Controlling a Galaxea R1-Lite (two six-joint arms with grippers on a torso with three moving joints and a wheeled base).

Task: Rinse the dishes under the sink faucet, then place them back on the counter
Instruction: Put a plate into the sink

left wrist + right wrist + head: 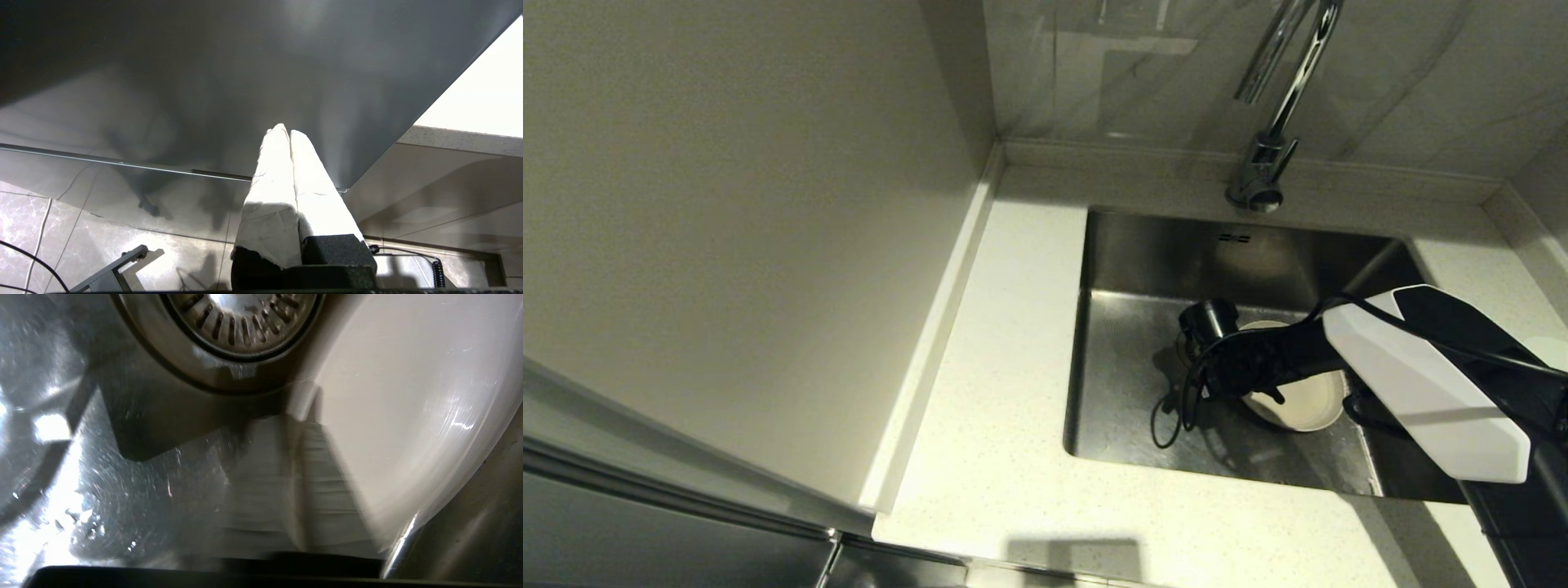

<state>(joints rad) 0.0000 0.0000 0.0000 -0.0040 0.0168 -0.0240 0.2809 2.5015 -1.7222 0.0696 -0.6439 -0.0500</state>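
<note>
Right hand (294, 416) touches plate (408, 396) rim beside drain strainer (241, 318).

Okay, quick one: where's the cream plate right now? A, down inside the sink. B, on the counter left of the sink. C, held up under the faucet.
A: the plate lies on the sink floor, beside the drain, under the right hand.

walls: plain pale panel (727, 229) on the left, glossy marbled backsplash (1421, 73) behind | floor: grey veined tiles (61, 228) — glossy, shadowed | furniture: dark cabinet front (184, 81) | light: bright overhead — hard shadows
</note>
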